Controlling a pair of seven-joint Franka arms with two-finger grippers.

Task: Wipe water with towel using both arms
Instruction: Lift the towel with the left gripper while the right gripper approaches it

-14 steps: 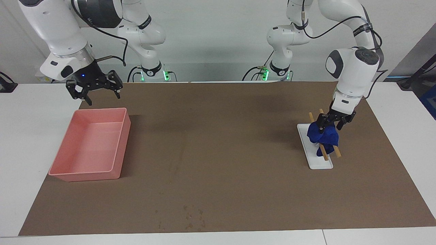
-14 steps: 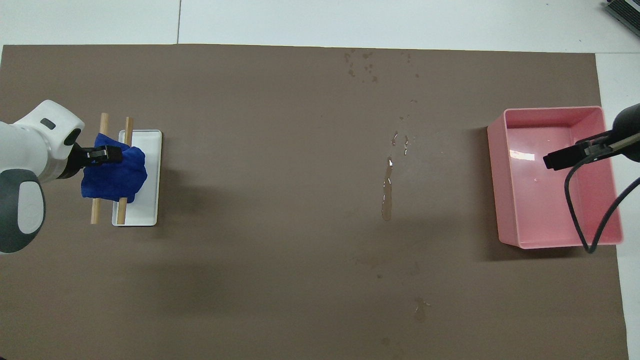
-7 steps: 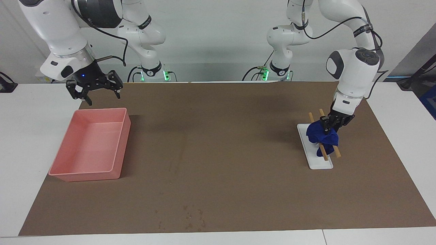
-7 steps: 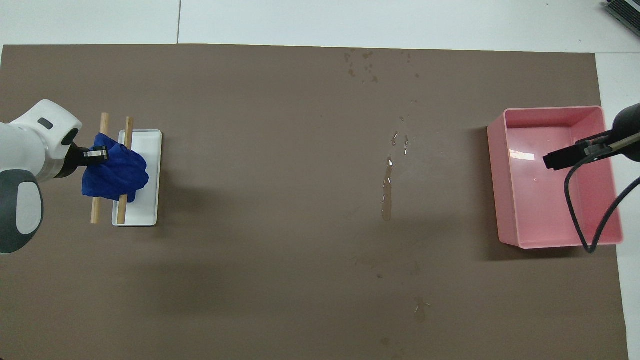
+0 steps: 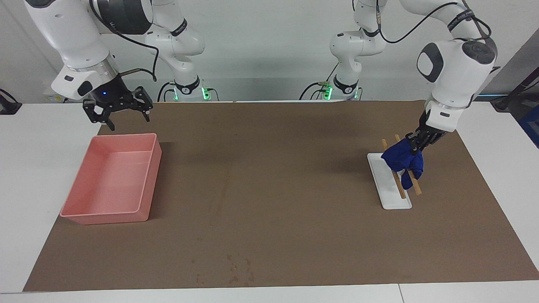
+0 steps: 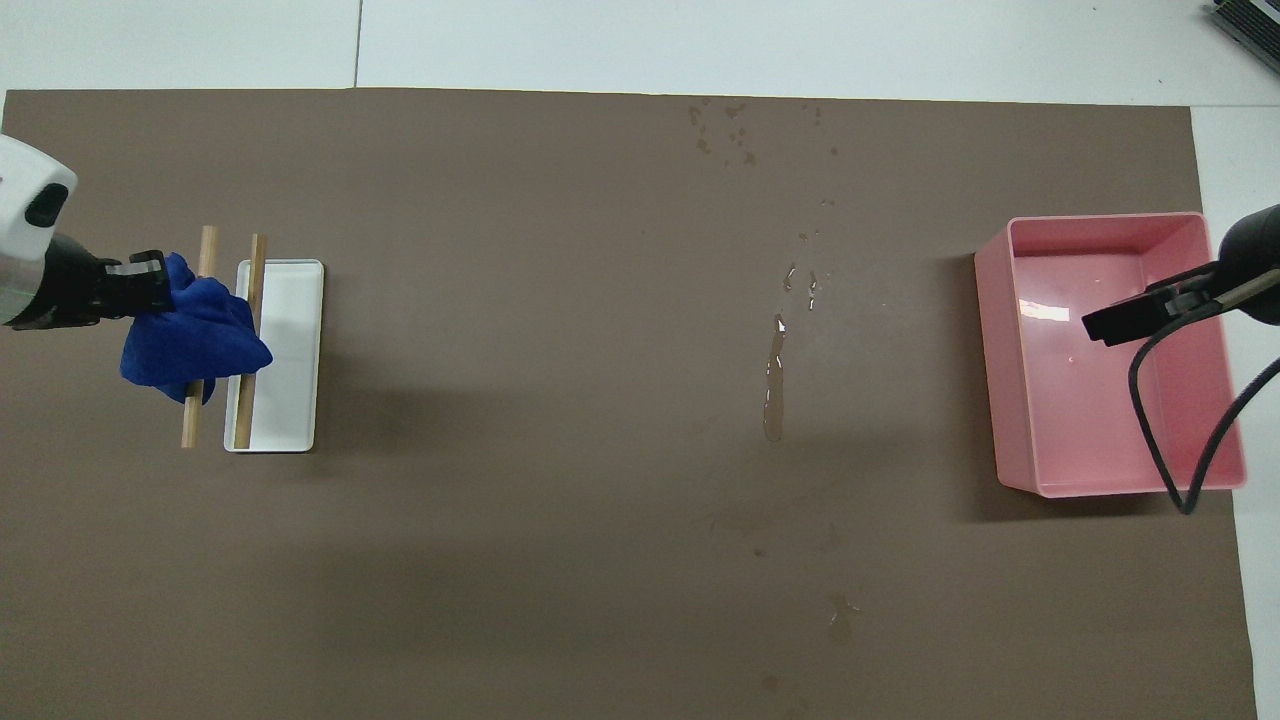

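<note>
The deep-blue towel (image 5: 403,160) (image 6: 190,336) still hangs over the two wooden sticks (image 5: 405,173) (image 6: 246,345), with my left gripper (image 5: 417,142) (image 6: 150,282) shut on its upper edge, over the white tray's (image 5: 389,191) (image 6: 295,380) end of the mat. The water (image 6: 773,385) is a thin shiny streak near the mat's middle, closer to the pink tray; in the facing view it is a faint streak (image 5: 223,189). My right gripper (image 5: 118,107) hangs open in the air above the pink tray's (image 5: 80,210) (image 6: 1100,485) middle and waits.
A brown mat (image 5: 269,235) covers most of the white table. Small dark specks (image 5: 236,269) (image 6: 725,130) lie on the mat near the edge farthest from the robots. A black cable (image 6: 1165,440) from the right arm hangs over the pink tray.
My left gripper shut on the towel, then rose and began to draw it up off the sticks toward the left arm's end. The right arm barely moved.
</note>
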